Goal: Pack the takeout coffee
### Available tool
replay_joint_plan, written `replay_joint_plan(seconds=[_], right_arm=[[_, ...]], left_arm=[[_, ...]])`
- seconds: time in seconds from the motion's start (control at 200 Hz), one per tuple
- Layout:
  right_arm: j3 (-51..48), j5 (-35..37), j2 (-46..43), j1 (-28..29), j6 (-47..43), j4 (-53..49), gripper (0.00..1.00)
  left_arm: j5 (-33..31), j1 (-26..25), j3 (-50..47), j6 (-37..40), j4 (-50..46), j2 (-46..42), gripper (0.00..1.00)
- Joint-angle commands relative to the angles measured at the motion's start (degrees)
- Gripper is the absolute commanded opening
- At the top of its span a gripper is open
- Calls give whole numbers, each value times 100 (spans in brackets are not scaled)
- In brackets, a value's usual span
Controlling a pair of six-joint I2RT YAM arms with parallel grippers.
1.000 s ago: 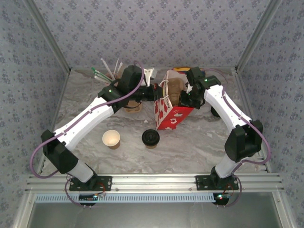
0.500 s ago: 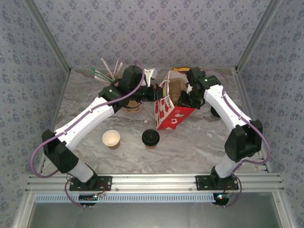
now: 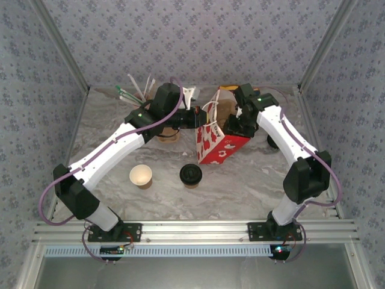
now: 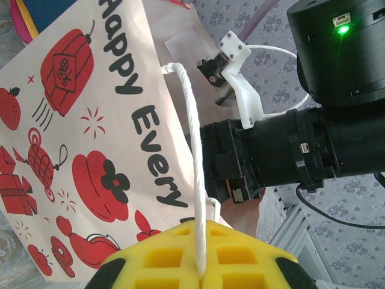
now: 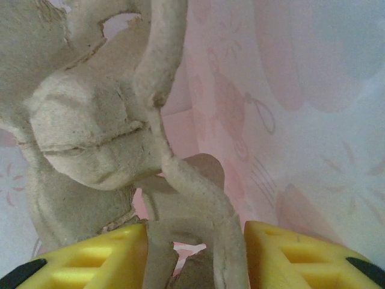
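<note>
Two left fingers [image 4: 162, 265] tight on handle [image 4: 191, 150]

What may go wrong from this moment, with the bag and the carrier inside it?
1. The left gripper holds the bag by one thin cord handle; the tilted bag may slip or topple.
2. The pulp carrier sits between the fingers of the right gripper; it may snag and lift out with them.

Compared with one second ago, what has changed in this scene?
The right gripper, inside the paper bag, moved slightly back and to the left, and the bag shifted a little with it. Its fingers sit on either side of the cardboard tray; whether they grip it is unclear. The left gripper stays shut on the string handle. The lidded cup and the open cup have not moved.
</note>
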Motion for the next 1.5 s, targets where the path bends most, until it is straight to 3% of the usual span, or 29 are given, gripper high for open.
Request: replay_joint_plan(seconds=[0.0, 0.67, 1.494], right_arm=[[292, 291, 82, 63, -12, -345, 51], [885, 1176, -5, 303, 66, -712, 59], [1750, 2151, -40, 1042, -387, -903, 57]], left_arm=[[105, -60, 165, 35, 85, 57, 0], [146, -53, 152, 67, 71, 91, 0], [8, -39, -41, 82, 40, -11, 0]])
